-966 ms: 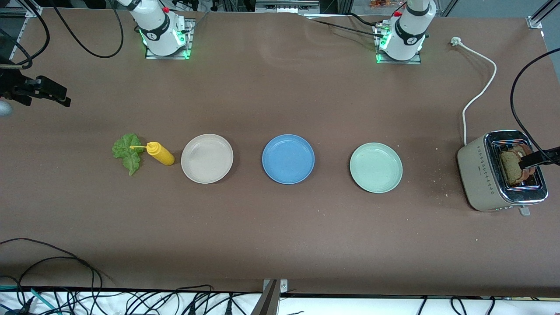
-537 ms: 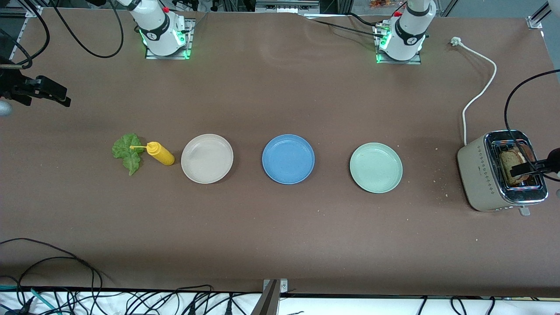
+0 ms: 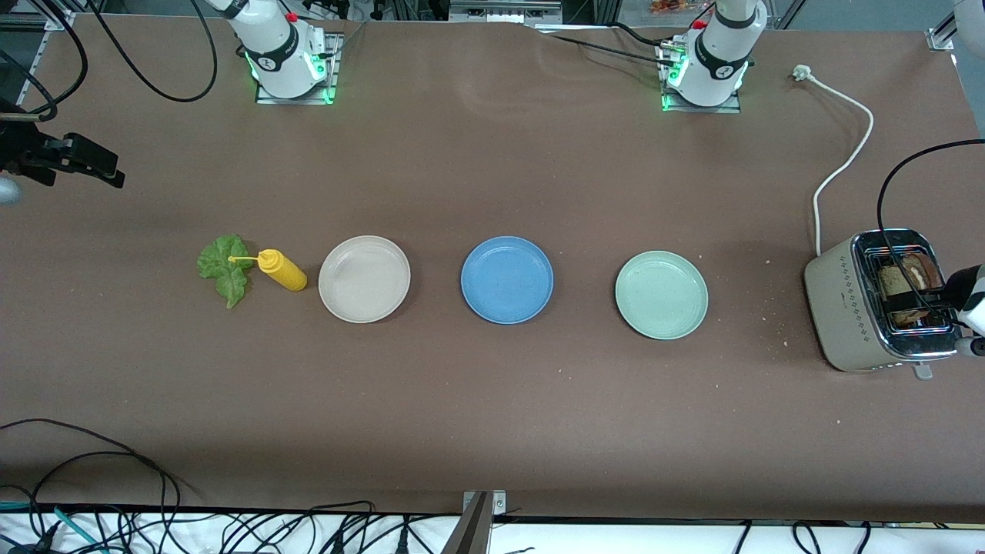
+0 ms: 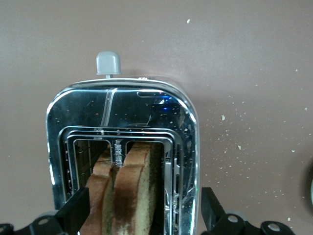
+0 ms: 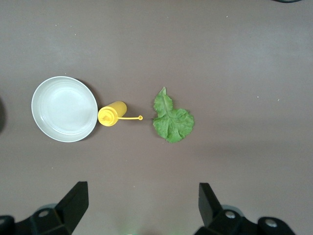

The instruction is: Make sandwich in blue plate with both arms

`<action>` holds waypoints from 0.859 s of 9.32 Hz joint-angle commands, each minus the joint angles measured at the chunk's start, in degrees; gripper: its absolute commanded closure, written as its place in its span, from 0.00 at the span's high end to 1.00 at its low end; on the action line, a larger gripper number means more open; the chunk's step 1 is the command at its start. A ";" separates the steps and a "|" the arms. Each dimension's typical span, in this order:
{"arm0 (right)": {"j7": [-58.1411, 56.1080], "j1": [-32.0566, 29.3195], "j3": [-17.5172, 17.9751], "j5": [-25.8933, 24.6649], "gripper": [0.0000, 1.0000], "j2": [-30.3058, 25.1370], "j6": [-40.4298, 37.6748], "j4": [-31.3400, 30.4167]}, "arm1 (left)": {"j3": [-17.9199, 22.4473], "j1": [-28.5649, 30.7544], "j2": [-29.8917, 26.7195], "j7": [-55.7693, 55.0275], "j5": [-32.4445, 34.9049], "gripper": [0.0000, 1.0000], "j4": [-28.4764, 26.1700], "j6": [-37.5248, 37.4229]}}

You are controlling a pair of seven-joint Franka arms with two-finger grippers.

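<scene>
I see the blue plate (image 3: 506, 278) bare mid-bench, bread (image 4: 129, 188) in the toaster (image 3: 877, 300), lettuce (image 3: 223, 267) beside the bottle (image 3: 281, 270). My left hand (image 4: 142, 215) hangs over the toaster, fingers apart; right hand (image 5: 142, 208) spread above the lettuce.

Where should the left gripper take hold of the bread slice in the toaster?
Grip the bread slice's top edge, coming straight down from above: it stands upright in the toaster slot with only that crust showing. The left gripper hangs open over it, fingers straddling both slices.
</scene>
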 commanded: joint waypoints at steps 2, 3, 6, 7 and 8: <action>0.44 -0.28 0.32 0.59 1.00 -0.36 -0.94 0.48 | -0.37 0.39 0.46 1.51 1.22 1.00 -0.96 -0.22; 0.61 -0.28 0.32 0.59 1.00 -0.36 -1.20 0.48 | -0.45 0.30 0.38 1.51 0.78 1.00 -0.96 -0.13; 0.61 -0.28 0.32 0.51 1.00 -0.36 -1.20 0.48 | -0.54 -0.32 0.37 1.33 0.60 1.00 -0.61 0.13; 0.61 -0.28 0.32 0.59 1.00 -0.36 -1.20 0.48 | -0.54 -0.32 0.37 1.33 0.60 1.00 -0.44 0.22; 0.61 -0.28 0.32 0.51 1.00 -0.36 -1.29 0.48 | -0.54 -0.49 0.37 1.33 0.60 1.00 -0.35 0.31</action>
